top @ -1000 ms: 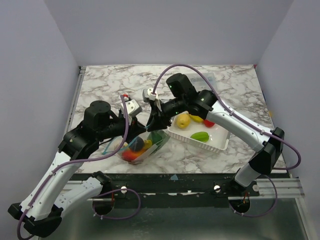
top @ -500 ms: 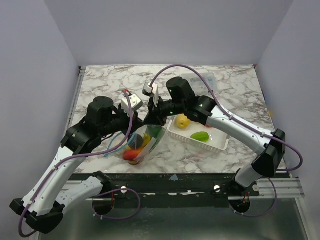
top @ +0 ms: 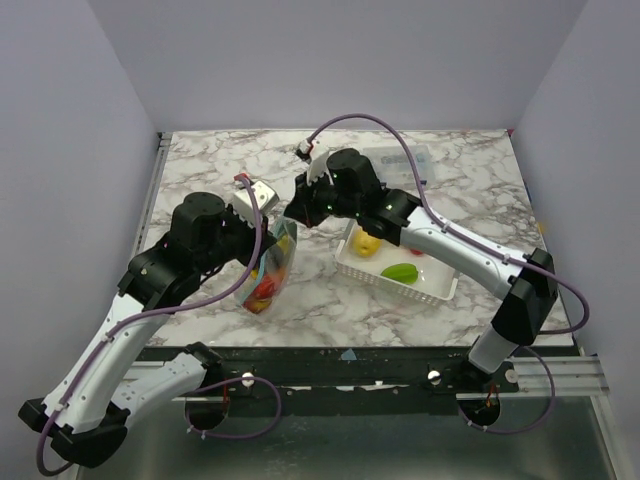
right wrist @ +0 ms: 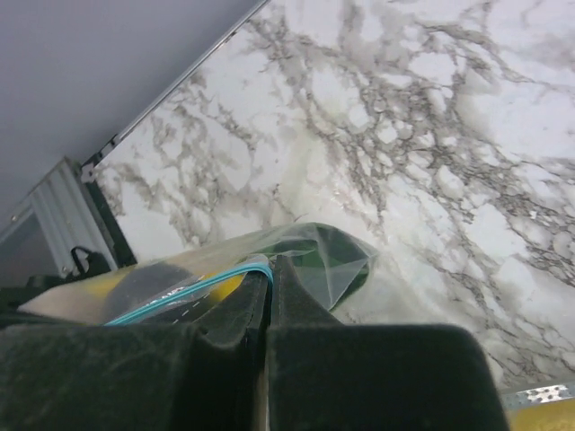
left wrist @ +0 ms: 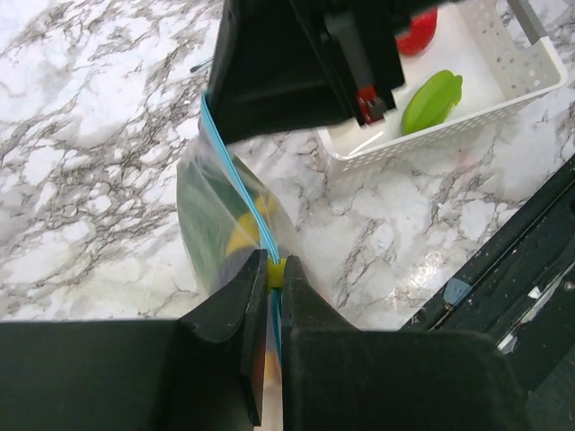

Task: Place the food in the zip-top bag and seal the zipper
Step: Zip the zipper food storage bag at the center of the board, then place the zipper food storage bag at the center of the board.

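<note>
The zip-top bag (top: 268, 272) hangs on edge between my two grippers, with red, yellow and green food pieces inside. My left gripper (left wrist: 276, 274) is shut on the light-blue zipper (left wrist: 235, 184), with a small yellow slider between its fingertips. My right gripper (right wrist: 271, 268) is shut on the bag's corner at the far end of the zipper (right wrist: 184, 292). In the top view the left gripper (top: 266, 236) and right gripper (top: 291, 216) stand close together over the bag's mouth. A yellow piece (top: 366, 243), a green piece (top: 400, 271) and a red piece (top: 417, 250) lie in the white basket (top: 441, 288).
The white slotted basket stands right of the bag, also in the left wrist view (left wrist: 503, 67). A clear lidded box (top: 402, 160) sits at the back right of the marble table. The table's front edge (top: 350, 350) is near the bag.
Both grippers have moved back with the bag's mouth. The bag has gone from wide and slumped to narrow and taut, standing on edge. The right gripper has swung back, away from the basket.
</note>
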`<state>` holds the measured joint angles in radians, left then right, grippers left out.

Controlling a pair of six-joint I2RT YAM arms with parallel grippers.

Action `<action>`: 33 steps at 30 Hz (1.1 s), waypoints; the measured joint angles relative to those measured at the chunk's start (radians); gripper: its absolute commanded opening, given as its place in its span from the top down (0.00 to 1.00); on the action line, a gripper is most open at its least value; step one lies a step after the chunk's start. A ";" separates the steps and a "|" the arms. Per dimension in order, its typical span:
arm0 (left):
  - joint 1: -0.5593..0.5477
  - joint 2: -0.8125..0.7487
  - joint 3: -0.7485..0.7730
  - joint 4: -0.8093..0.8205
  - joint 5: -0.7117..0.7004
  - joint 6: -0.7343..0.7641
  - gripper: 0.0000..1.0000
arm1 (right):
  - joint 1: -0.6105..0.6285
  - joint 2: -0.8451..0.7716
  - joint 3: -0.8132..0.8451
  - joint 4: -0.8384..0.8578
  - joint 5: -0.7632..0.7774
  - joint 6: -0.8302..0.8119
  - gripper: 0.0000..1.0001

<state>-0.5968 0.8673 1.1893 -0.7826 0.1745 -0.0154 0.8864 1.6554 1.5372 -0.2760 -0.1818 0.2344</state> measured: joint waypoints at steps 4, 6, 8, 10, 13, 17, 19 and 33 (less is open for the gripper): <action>0.000 -0.014 0.000 -0.024 -0.024 -0.002 1.00 | -0.050 0.043 0.013 0.035 0.044 0.028 1.00; 0.000 -0.023 0.000 -0.030 -0.036 -0.004 1.00 | -0.076 0.065 0.016 0.052 0.062 0.036 1.00; 0.000 -0.029 0.000 -0.035 -0.043 -0.005 1.00 | -0.100 0.090 0.021 0.066 0.079 0.042 1.00; -0.001 -0.038 -0.003 -0.037 -0.049 -0.005 1.00 | -0.116 0.120 0.044 0.071 0.088 0.045 1.00; -0.001 -0.047 -0.013 -0.039 -0.055 -0.005 1.00 | -0.128 0.161 0.080 0.075 0.103 0.046 1.00; -0.002 -0.055 -0.026 -0.050 -0.067 -0.004 1.00 | -0.144 0.209 0.120 0.076 0.133 0.046 1.00; -0.001 -0.060 -0.040 -0.045 -0.084 -0.003 1.00 | -0.151 0.224 0.126 0.074 0.137 0.047 1.00; -0.010 -0.108 -0.069 -0.048 -0.131 -0.013 0.39 | -0.199 0.268 0.140 0.074 0.145 0.058 1.00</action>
<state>-0.6071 0.7597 1.1202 -0.8310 0.0433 -0.0280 0.6876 1.9232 1.6772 -0.2024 -0.0364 0.2920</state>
